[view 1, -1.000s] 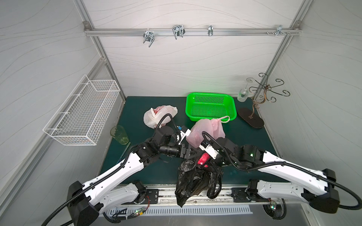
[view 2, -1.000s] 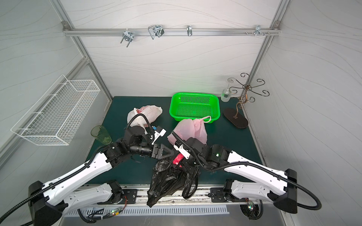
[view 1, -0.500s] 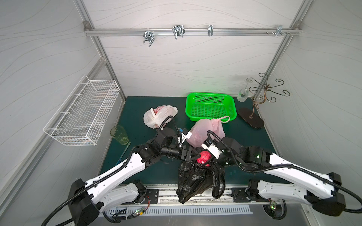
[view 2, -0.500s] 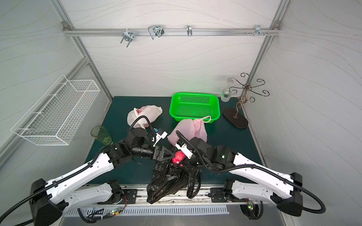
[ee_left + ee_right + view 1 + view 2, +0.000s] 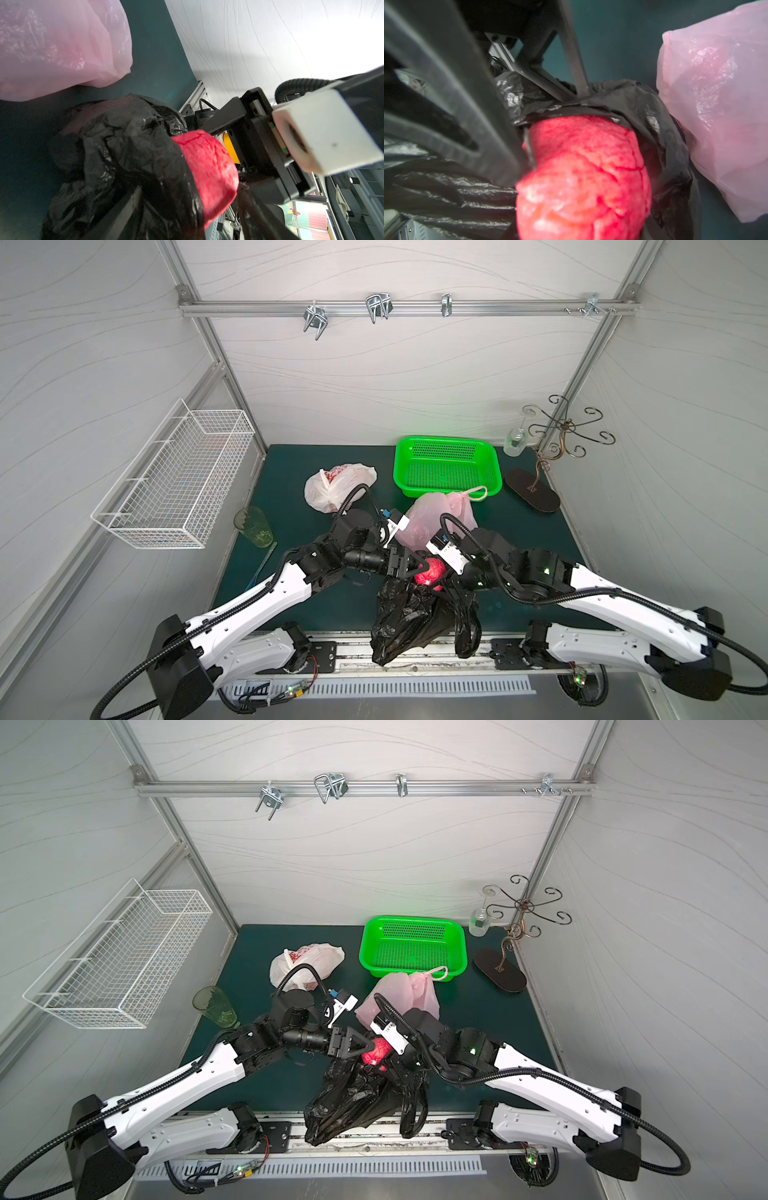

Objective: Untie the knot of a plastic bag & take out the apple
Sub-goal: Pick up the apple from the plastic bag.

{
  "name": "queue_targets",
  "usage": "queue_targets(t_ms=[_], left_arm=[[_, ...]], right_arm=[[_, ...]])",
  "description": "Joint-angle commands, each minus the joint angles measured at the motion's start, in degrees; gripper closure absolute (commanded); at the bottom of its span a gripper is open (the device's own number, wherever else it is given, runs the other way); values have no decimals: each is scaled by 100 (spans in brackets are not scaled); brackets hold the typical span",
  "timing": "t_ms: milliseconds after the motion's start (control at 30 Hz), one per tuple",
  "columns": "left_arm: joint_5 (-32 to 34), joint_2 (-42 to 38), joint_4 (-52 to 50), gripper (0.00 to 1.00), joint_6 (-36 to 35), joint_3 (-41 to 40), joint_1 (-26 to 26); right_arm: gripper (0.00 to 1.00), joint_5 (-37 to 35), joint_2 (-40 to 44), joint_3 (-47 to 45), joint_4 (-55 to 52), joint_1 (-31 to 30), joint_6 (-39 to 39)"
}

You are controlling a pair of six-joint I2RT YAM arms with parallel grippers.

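Top pair: you look down from high at the front edge, well back, over the whole table [image 5: 291, 464]; both top views share nearly all of it.
Left wrist: you sit very close, facing the apple [image 5: 209, 172] and black bag [image 5: 124, 149].
Right wrist: closer still; same apple, opposite side.

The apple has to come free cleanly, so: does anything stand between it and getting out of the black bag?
Yes: the black bag wraps the apple around its middle, so one half sits inside the film. The right gripper is closed on the bare half; nothing else visible blocks it.
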State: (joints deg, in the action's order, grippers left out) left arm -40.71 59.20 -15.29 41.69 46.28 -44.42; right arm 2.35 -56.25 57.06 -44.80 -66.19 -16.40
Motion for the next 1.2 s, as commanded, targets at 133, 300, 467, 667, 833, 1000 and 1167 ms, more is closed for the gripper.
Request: queue_targets(t_ms=[133,300,467,667,833,1000,1167], left_arm=[[-52,161,962,26,233,37,-72],[-80,275,1352,28,410,-41,-74],[-88,324,1572,30,549,-102,-74],[-69,237,1535,34,575,-141,-75],[-43,180,1555,35,641,-186,-80],[9,88,1680,36,778,-281,-78],[35,-84,1842,37,997,-475,-93]], right_arm=[[62,365,-49,52,435,108,172],[61,804,-81,-26,885,114,226],[59,879,-263,-45,1101,109,252],[45,834,-357,-68,1400,233,269],[34,1057,-510,-46,1609,390,220],[26,1281,-688,-145,1859,491,139],[29,1409,-823,-239,2078,592,69]])
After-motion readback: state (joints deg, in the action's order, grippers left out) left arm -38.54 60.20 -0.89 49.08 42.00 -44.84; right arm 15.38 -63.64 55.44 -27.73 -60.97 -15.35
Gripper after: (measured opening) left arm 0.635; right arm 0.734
